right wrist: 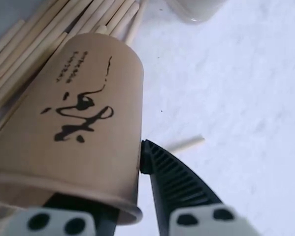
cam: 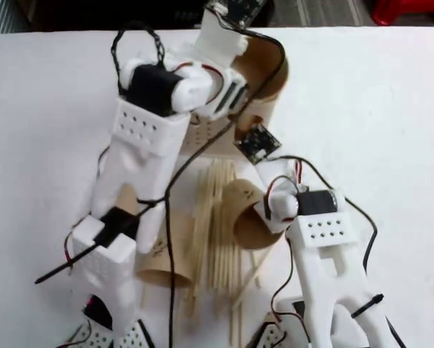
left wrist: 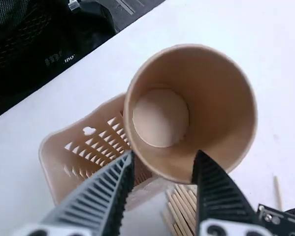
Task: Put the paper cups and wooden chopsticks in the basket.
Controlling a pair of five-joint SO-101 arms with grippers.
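My left gripper point(left wrist: 162, 169) is open in front of a brown paper cup point(left wrist: 191, 113), at the tan perforated basket point(left wrist: 83, 157); in the high view that cup point(cam: 269, 69) is by the basket point(cam: 206, 134) at the table's far middle. My right gripper point(right wrist: 125, 164) is shut on the wall of a second printed cup point(right wrist: 78, 123), one finger inside it and the other fingertip point(right wrist: 159, 164) outside. In the high view this cup point(cam: 242, 214) tilts over the pile of wooden chopsticks point(cam: 217, 232). A third cup point(cam: 159, 261) lies on its side, partly behind the left arm.
A stray chopstick piece point(right wrist: 186, 144) lies apart on the white table point(cam: 390, 116). Black cables point(cam: 173, 181) run along both arms. A small circuit board point(cam: 258, 143) hangs between the basket and the right gripper point(cam: 266, 210). Dark chairs and a floor lie beyond the far edge.
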